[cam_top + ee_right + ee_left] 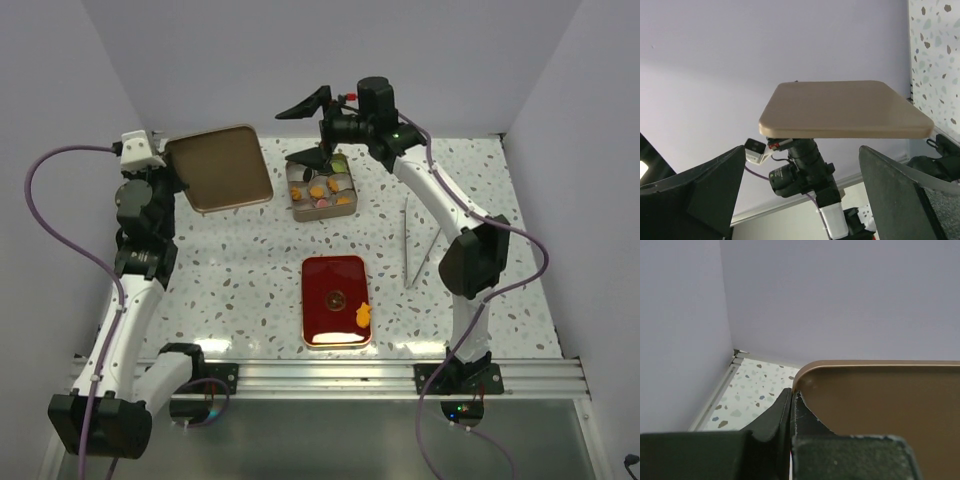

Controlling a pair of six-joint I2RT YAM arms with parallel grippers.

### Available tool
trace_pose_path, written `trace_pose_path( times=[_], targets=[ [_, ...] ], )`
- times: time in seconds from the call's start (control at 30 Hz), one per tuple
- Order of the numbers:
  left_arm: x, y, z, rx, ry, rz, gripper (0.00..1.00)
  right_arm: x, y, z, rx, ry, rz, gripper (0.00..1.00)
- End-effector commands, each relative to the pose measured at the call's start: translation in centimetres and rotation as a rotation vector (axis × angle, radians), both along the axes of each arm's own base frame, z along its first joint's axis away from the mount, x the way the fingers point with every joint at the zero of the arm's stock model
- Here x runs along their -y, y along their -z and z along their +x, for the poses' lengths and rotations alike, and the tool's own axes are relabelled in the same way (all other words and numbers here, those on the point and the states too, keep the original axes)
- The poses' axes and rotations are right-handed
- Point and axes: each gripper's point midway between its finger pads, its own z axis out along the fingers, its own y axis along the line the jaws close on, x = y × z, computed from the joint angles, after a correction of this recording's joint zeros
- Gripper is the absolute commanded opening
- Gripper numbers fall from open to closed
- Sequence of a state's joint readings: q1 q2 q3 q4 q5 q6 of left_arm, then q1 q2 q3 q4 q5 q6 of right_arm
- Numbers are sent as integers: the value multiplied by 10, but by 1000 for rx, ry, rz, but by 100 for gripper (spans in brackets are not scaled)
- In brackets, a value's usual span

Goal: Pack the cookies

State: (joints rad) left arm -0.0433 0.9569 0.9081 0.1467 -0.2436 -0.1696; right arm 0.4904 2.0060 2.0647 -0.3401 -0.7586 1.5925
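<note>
- Most of the small round cookies (pixel 320 192) lie flat, faces up, in the compartments of an open square silver metal tin (pixel 322 217). The tin sits at the far middle of the speckled white worktop (pixel 240 290). Orange, pink, green and black ones show, but they are too small to count surely.
- As flat discs they have no long axis and point no particular way.
- A brown round cookie (pixel 336 297) lies flat near the middle of a red rectangular tray (pixel 318 335), whose long axis runs from near to far.
- An irregular orange cookie (pixel 363 316) lies near the brown one but apart from it, toward the tray's near right corner. Which way its longer side runs is too small to tell.
- The right arm's fingers (pixel 300 105) are spread wide and hold nothing, with their tips pointing left.
- In the top view the nearer finger overlaps the tin's far left corner. The tin's cookies lie just right of the tips, and none is between them.
- The left arm's fingers (pixel 782 412) are pressed together on the edge of a bronze-coloured metal lid (pixel 218 168) with rounded corners. The lid is held off the worktop at the far left, well apart from every cookie.
- The two tray cookies are well apart from both pairs of fingers.
- Thin metal tongs (pixel 420 245) lie right of the tray, running near to far.
</note>
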Motion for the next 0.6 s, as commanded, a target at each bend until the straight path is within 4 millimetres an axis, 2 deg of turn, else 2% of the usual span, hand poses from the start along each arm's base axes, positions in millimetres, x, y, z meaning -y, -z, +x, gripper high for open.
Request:
trace_pose_path(
  times=[0.0, 0.23, 0.57],
  targets=[
    [-1, -40, -12, 145, -33, 38, 0, 0, -17, -12, -52, -33, 70, 99],
    [11, -49, -18, 160, -45, 105, 0, -7, 3, -28, -110, -84, 9, 98],
    [9, -54, -17, 164, -90, 143, 0, -23, 25, -53, -185, -186, -37, 99]
  ],
)
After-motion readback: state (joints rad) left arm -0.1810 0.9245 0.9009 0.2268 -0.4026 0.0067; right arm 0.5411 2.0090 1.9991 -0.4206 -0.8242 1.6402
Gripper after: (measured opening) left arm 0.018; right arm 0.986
